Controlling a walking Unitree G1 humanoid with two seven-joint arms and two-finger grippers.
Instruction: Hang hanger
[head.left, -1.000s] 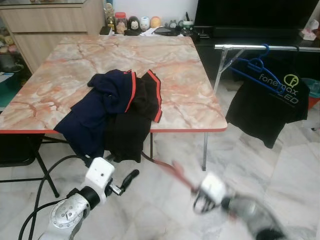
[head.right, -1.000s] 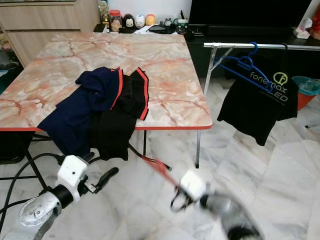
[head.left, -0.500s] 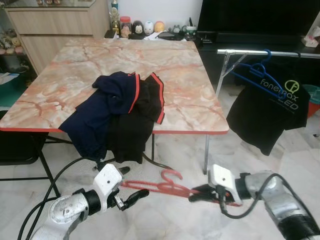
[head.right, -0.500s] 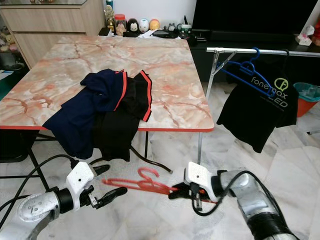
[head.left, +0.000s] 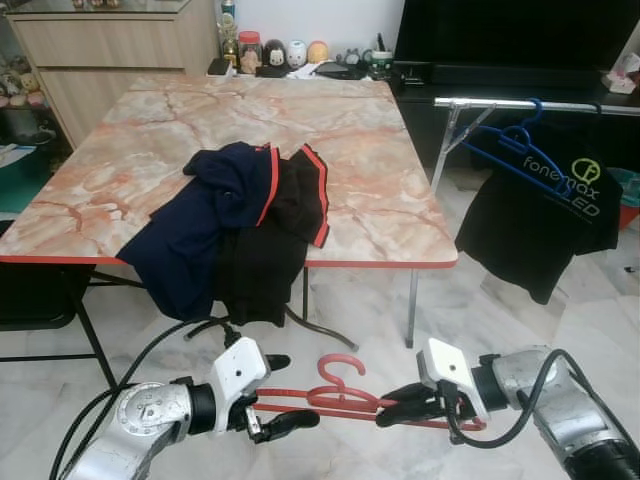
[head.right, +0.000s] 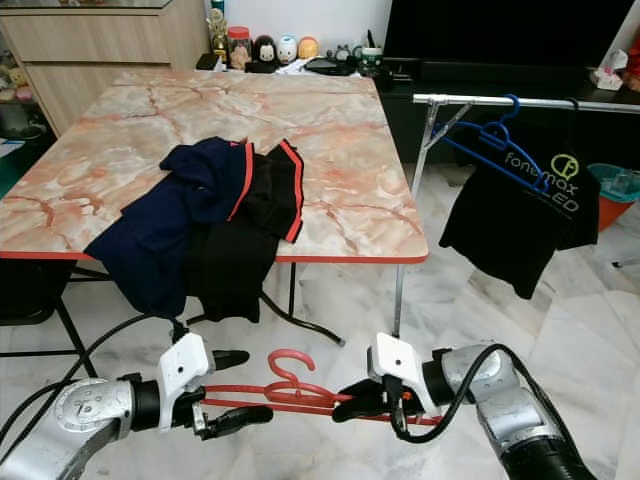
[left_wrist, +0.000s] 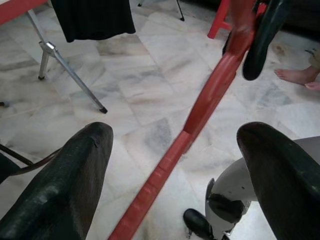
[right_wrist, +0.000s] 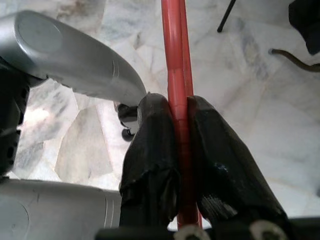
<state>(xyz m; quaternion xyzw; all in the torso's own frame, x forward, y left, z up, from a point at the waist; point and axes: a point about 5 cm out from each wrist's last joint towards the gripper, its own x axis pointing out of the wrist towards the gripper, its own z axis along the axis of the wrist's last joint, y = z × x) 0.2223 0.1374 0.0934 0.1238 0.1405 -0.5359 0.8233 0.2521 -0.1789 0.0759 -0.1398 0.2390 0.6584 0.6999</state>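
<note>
Gripping red hanger, right fingers.

Even, soft indoor daylight, sharp head views; wrist close-ups perhaps slightly blurred.

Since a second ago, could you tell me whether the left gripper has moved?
Yes. The left gripper has swung rightward to straddle the red hanger.

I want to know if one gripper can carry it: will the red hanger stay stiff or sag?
Probably stiff: the red hanger spans straight between both grippers. Likely light, being thin. It may pivot, since only the right gripper pinches it; the left gripper is open.
</note>
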